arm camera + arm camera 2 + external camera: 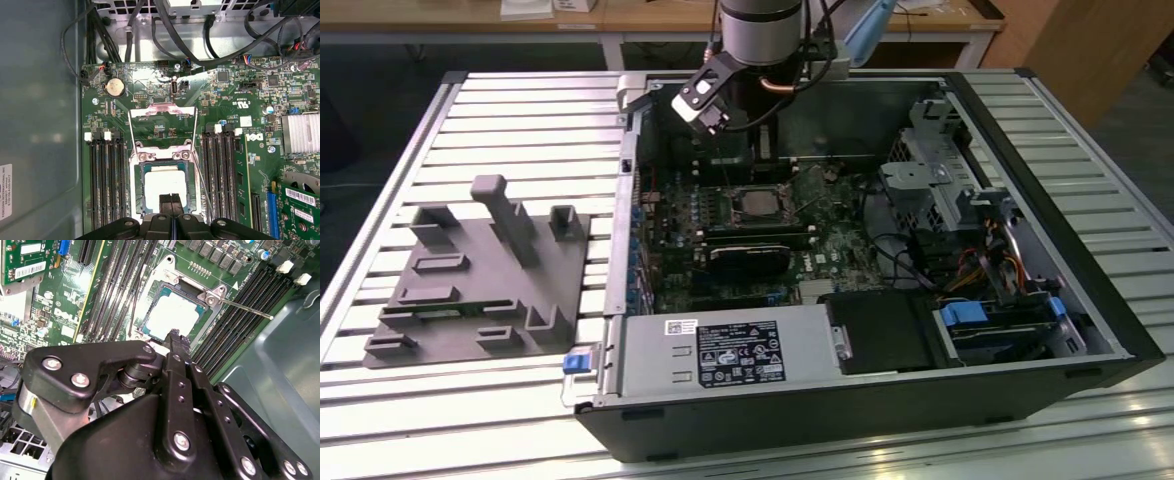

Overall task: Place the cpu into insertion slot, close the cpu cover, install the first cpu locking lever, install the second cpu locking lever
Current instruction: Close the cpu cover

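Inside the insertion slot [141, 192] sits the pale silvery square cpu [164, 181], hand [171, 199] pinched together nearby.

Cpu [162, 182], silver-grey square, lies flat, face up, in the slot [141, 192], middle of the motherboard [210, 107]. Cover [162, 107], thin silvery frame, appears raised at the slot's edge.

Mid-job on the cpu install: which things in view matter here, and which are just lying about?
In the job: cpu, seated in the insertion slot; cpu cover, raised; locking lever, sticking out; gripper, nearest the cpu.
Lying about: grey fixture, memory slots, coin battery, cables, power supply.
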